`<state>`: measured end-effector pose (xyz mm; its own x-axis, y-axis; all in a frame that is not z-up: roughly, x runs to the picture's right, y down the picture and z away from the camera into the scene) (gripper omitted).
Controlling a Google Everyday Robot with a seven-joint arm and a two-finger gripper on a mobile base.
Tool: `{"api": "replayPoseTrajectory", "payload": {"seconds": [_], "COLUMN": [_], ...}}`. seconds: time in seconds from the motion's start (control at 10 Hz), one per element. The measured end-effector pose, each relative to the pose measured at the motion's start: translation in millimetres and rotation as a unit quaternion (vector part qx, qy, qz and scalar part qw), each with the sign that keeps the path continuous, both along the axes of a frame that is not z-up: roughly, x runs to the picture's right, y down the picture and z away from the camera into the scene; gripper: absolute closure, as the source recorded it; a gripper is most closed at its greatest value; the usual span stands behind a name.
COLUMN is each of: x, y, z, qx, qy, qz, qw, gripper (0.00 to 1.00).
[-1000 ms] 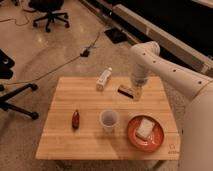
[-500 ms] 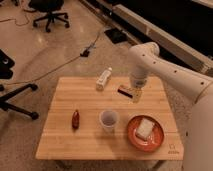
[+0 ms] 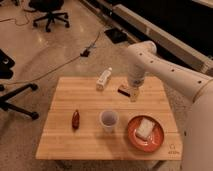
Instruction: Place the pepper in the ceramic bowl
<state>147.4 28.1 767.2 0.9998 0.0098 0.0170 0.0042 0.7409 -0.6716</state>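
Note:
The pepper (image 3: 75, 119), small, glossy and dark red-brown, lies on the left part of the wooden table (image 3: 70, 142). The ceramic bowl (image 3: 159, 141), a wide orange-red dish, sits at the front right with a pale block inside it. My gripper (image 3: 134, 93) points down at the back right of the table, just right of a dark rectangular block (image 3: 123, 90), and it is partly open. It is far from the pepper and behind the bowl. Nothing shows held in it.
A white bottle (image 3: 104, 78) lies on its side at the back middle of the table. A pale translucent cup (image 3: 108, 120) stands between pepper and bowl. Office chairs (image 3: 50, 12) and cables (image 3: 85, 51) are on the floor behind and to the left.
The gripper has shifted slightly beside the dark block. The pepper, cup, bottle and bowl have not moved.

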Motion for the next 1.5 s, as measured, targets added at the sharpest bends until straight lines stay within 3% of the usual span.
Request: {"api": "replayPoseTrajectory", "payload": {"seconds": [1.5], "x": [-26.9], "y": [11.4], "z": [-24.2], "qx": [0.009], "qy": [0.004], "qz": [-0.017], "qw": [0.9998], "gripper": [0.41]}}
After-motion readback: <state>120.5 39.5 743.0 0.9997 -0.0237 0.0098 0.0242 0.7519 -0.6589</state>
